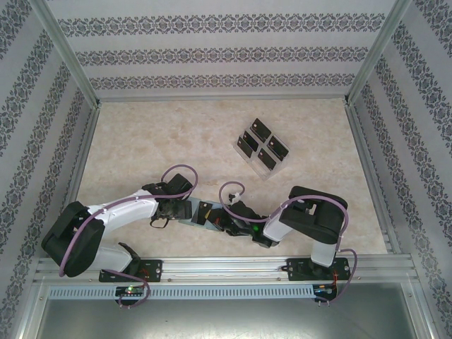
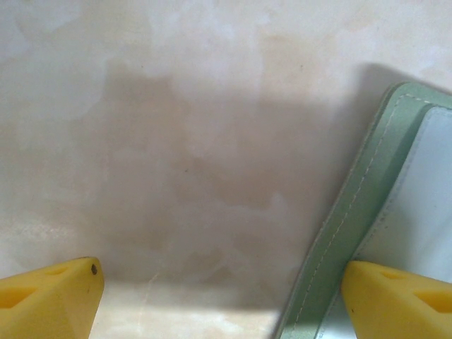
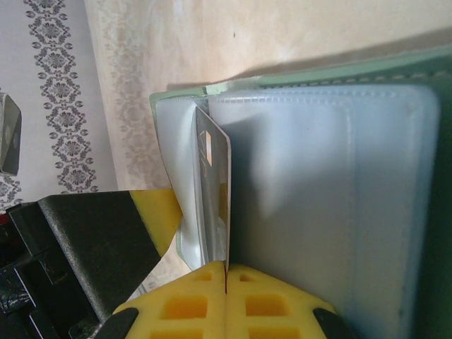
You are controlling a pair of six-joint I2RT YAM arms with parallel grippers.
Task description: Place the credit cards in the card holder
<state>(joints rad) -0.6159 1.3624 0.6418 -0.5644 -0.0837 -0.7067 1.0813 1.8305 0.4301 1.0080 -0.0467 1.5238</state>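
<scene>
- Right gripper [image 3: 226,286]: yellow fingertips pressed together, pinching the near edge of one black credit card [image 3: 215,198], which stands on its long edge.
- Card holder [image 3: 318,212]: lies open on the table [image 1: 141,141] between the two arms, near their grippers. Its clear inner sleeves face up inside a grey-green stitched border. The pinched card's far end sits in the mouth of the outermost sleeve, partly inserted.
- Left gripper [image 2: 222,302]: fingers spread wide. One fingertip rests over the holder's stitched edge and the other over bare table, with nothing clamped between them.
- Clear plastic tray [image 1: 264,175]: lies farther back, right of centre and well apart from the holder. It contains five black credit cards [image 1: 267,159], laid flat in two rows.
</scene>
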